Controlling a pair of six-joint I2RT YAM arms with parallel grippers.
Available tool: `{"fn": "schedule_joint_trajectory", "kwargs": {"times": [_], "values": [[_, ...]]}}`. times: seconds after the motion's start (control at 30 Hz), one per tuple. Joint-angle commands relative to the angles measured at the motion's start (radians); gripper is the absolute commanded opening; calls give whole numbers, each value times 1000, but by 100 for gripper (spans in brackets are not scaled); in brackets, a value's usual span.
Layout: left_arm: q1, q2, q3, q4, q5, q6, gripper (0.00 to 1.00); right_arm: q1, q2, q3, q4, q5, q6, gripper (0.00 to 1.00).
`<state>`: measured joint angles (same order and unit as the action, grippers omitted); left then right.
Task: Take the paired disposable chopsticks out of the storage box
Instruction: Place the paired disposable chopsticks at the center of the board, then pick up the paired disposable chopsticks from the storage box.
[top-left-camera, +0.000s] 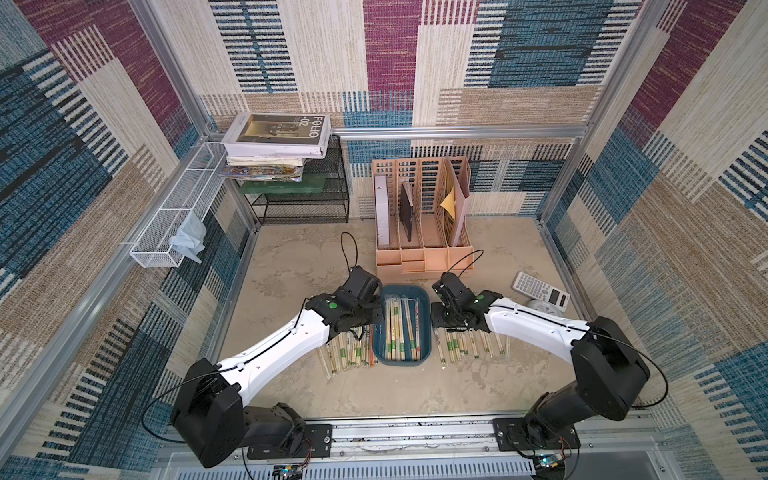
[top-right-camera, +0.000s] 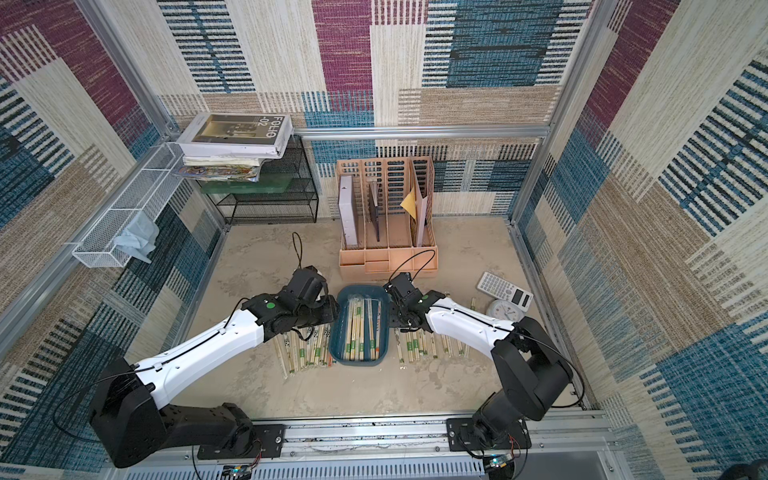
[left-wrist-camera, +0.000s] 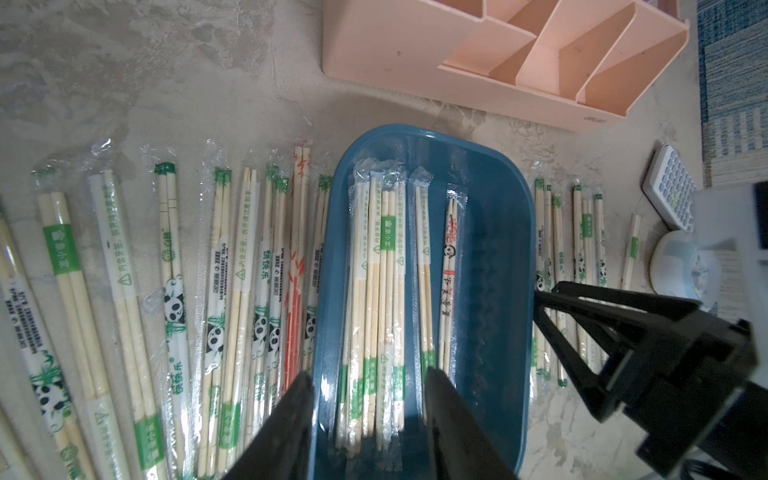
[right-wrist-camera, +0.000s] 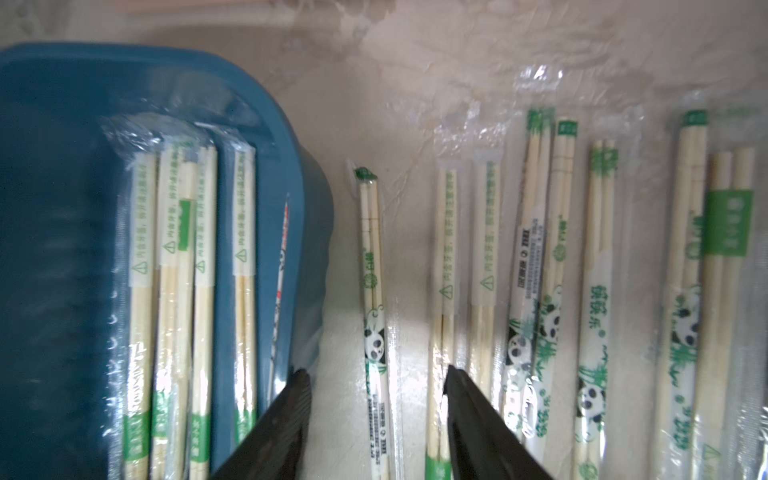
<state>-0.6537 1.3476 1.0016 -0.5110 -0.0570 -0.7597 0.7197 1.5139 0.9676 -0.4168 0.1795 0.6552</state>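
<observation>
Both grippers hang low beside the storage box (top-left-camera: 402, 287). In both top views the left gripper (top-left-camera: 376, 316) sits at the box's left long wall and the right gripper (top-left-camera: 436, 320) just off its right wall, over the table (top-left-camera: 291, 270). Chopstick pairs (top-left-camera: 400, 328) lie lengthwise inside the box. One row of wrapped pairs (top-left-camera: 347, 353) lies on the table to its left and a second row (top-left-camera: 467, 343) to its right, both partly under the arms. From up here we cannot tell how wide either gripper stands.

From the left wrist, the left gripper (left-wrist-camera: 370, 374) stands partly open and grips nothing. One finger (left-wrist-camera: 291, 415) is outside the box wall and the other (left-wrist-camera: 449, 415) is inside the box. The main bundle (left-wrist-camera: 378, 291) lies between them, clear of both (how far below, we cannot tell). A red-printed pair (left-wrist-camera: 451, 270) lies beyond the inner finger, next to bare box floor (left-wrist-camera: 490, 291). The right gripper shows past the far wall.

From the right wrist, which is somewhat blurred, the right gripper (right-wrist-camera: 377, 372) has its fingers apart and empty. A single pair (right-wrist-camera: 373, 291) lies flat on the table in the gap between them, just beside the box's outer wall (right-wrist-camera: 307, 249). The second row (right-wrist-camera: 561, 270) lies alongside, and the boxed pairs (right-wrist-camera: 174, 249) lie on the other side of that wall.
</observation>
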Motion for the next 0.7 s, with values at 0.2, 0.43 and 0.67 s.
{"fn": "schedule_joint_trajectory", "kwargs": {"times": [0.2,0.43,0.67], "values": [[-1,-2,-12,-7,-34,-1,46,101,45,164,-59,6,-27,52],[6,-30,-9,-51,-98,5,46,129,236,264,-57,-5,-51,47],[25,-76,-27,-58,-112,11,46,124,343,304,-54,3,-65,42]]}}
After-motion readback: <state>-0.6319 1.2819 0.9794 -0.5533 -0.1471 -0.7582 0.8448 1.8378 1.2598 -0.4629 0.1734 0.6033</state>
